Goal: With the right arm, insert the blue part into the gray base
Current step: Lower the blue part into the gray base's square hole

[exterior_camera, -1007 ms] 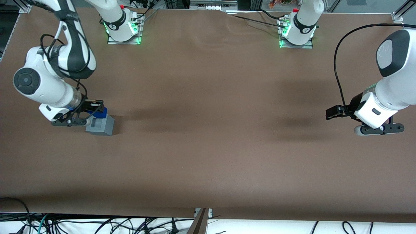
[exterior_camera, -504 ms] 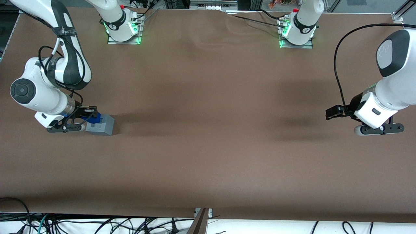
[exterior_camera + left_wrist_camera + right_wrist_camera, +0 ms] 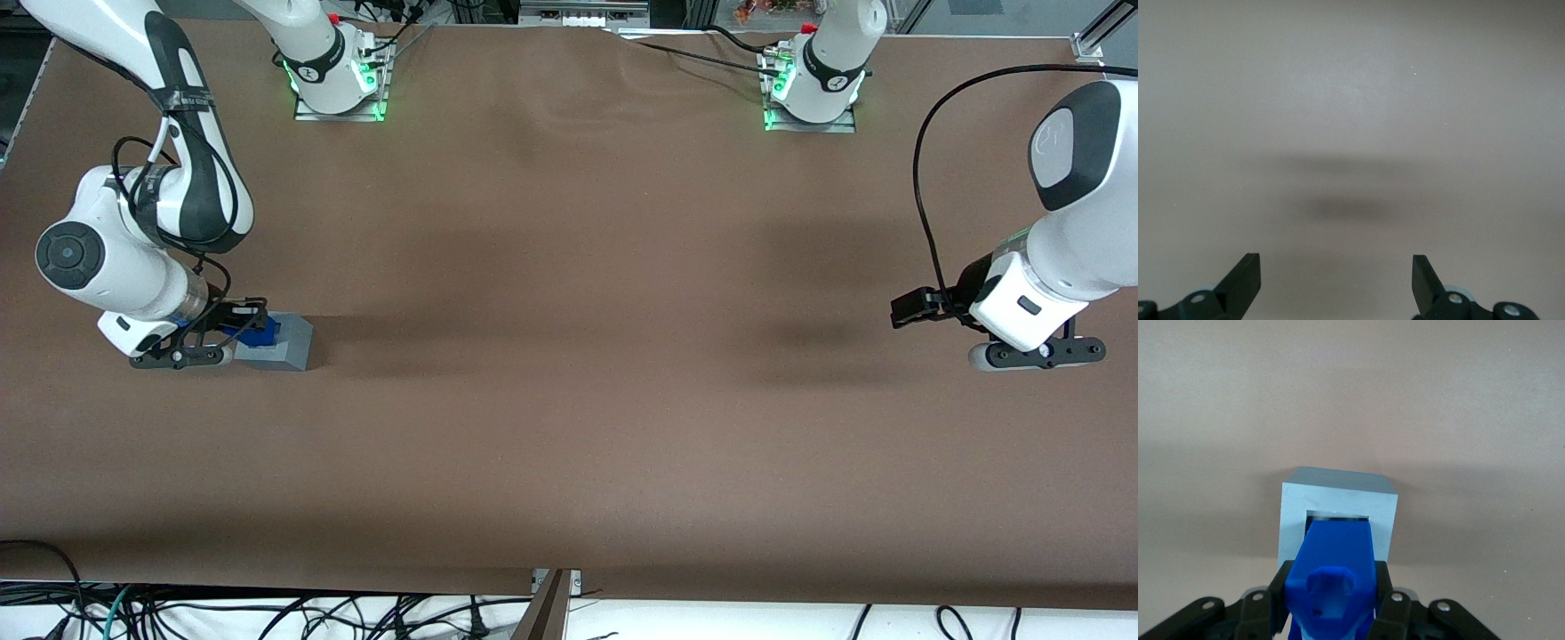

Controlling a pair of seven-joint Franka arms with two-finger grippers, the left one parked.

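Right arm (image 3: 142, 258): reached down over the working arm's end of the brown worktop (image 3: 569, 400).
Tool (image 3: 233, 331): held low over the gray base — its fingers (image 3: 1395, 613) are pinched on the blue part.
Blue part (image 3: 1335, 570): gripped on both flanks, its lower end seen entering the square recess.
Gray base (image 3: 1338, 513): set on the worktop, directly under the tool.

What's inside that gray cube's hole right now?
The blue part, held by the right arm's tool, pokes into the recess in the top of the gray base. How deep it sits is hidden, since the blue part covers the recess floor.
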